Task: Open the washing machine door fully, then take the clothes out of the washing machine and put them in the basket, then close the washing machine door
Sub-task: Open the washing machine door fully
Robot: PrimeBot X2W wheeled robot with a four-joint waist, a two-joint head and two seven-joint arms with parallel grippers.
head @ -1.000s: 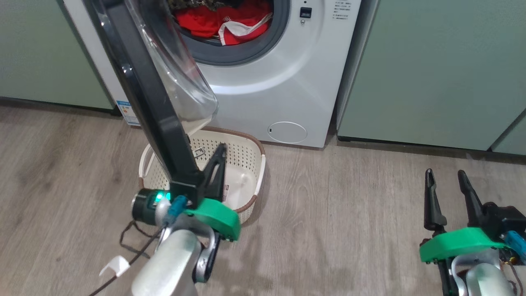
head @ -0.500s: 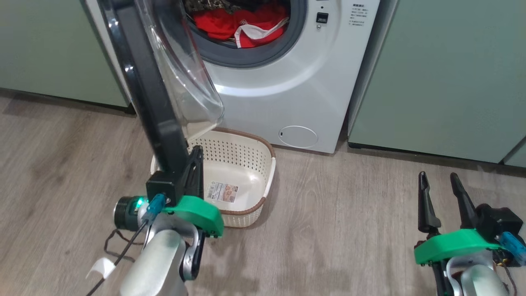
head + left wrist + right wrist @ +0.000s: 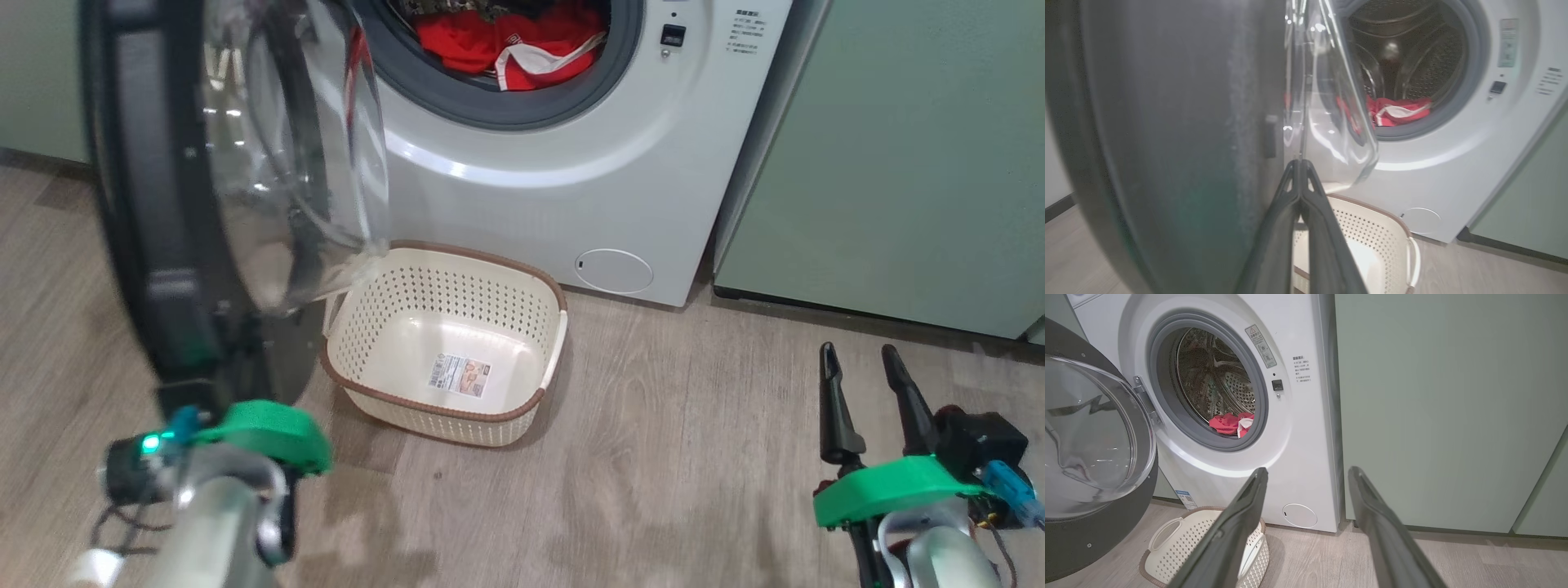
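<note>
The washing machine point(image 3: 571, 188) stands with its round door point(image 3: 155, 245) swung out to the left, black rim toward me and glass bowl point(image 3: 286, 163) bulging inward. Red clothes point(image 3: 506, 45) with white trim lie in the drum, also in the right wrist view point(image 3: 1231, 422). My left gripper point(image 3: 1300, 163) is shut, its tips at the door's point(image 3: 1167, 143) inner side beside the glass. The cream basket point(image 3: 563, 310) sits on the floor below the opening, with nothing in it. My right gripper point(image 3: 857, 353) hangs open at the lower right, holding nothing.
Pale-green cabinet doors point(image 3: 898, 163) flank the machine on the right. A small round flap point(image 3: 614, 271) sits low on the machine's front. Wooden floor point(image 3: 669, 457) spreads between the basket and my right arm.
The door has swung further open to the left with my left gripper at it, uncovering the whole basket. The camera has shifted too. My right gripper stays open in place.
</note>
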